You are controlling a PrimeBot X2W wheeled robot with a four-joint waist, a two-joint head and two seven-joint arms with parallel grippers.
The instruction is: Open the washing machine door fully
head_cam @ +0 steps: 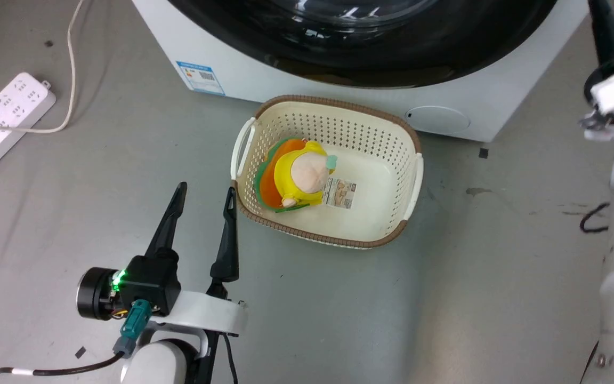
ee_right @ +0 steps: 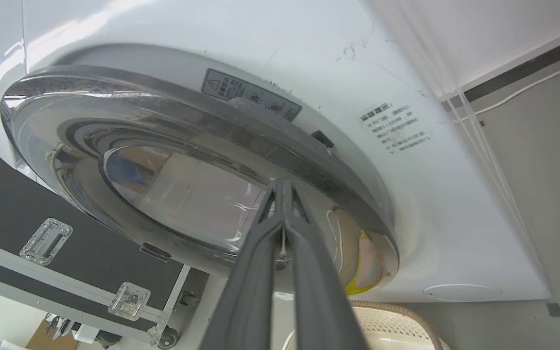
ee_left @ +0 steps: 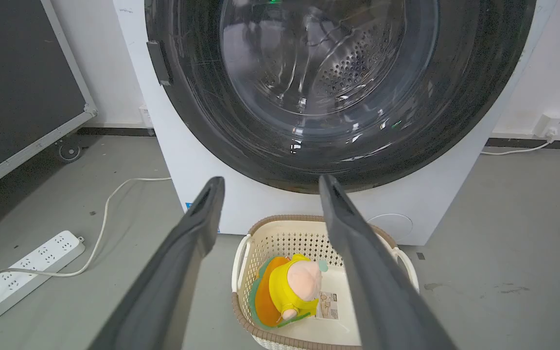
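The washing machine door (ee_left: pixel 309 97) faces the basket (head_cam: pixel 333 102). Right gripper (ee_right: pixel 282 183), pressed together, points at its rim; left gripper (head_cam: pixel 206 186) spread over open floor (head_cam: pixel 339 320).

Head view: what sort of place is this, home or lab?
Probably a lab or workshop, not a home laundry. The washing machine stands on bare grey floor, a power strip lies loose beside it, and a black wheeled case with metal latches stands next to it.

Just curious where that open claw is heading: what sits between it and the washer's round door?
In the left wrist view, a cream perforated plastic basket holding a yellow plush toy stands between the left gripper and the black-rimmed glass door.
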